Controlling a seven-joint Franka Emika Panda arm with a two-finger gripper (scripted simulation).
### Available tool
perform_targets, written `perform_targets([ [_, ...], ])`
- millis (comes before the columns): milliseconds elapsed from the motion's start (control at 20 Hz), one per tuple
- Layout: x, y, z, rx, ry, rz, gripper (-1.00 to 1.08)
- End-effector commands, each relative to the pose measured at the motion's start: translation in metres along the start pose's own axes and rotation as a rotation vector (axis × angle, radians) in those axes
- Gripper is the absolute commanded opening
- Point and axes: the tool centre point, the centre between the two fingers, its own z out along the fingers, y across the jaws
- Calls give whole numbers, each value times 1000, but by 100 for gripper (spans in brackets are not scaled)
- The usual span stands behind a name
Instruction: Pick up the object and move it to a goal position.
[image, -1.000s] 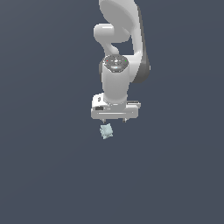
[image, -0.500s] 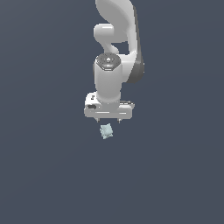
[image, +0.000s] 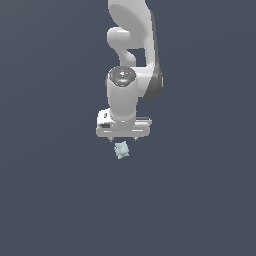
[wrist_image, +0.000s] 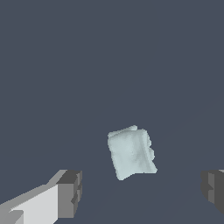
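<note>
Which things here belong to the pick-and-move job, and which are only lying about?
Belong to the job:
- small pale mint-white lumpy block
- white robot pincer, open, fingers apart on either side of the block

Lying about:
- nothing else visible on the plain dark grey ground

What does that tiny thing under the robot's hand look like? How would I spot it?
Find the big white robot arm and follow it down to its gripper, open wide. Just below sits the object, a small pale mint-white block, roughly square and lumpy. It is the only light-coloured thing on the plain dark grey ground, and much narrower than the gap between the fingers.
</note>
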Motion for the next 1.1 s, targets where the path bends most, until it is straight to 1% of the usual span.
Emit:
perform_targets([
  [0,-2,2,8,2,-2,-34,100],
  [550,-11,10,48,17,-8,-216,100],
  [800,-13,11,57,21,-9,-256,100],
  [1050,-14,12,58,21,-9,-262,100],
])
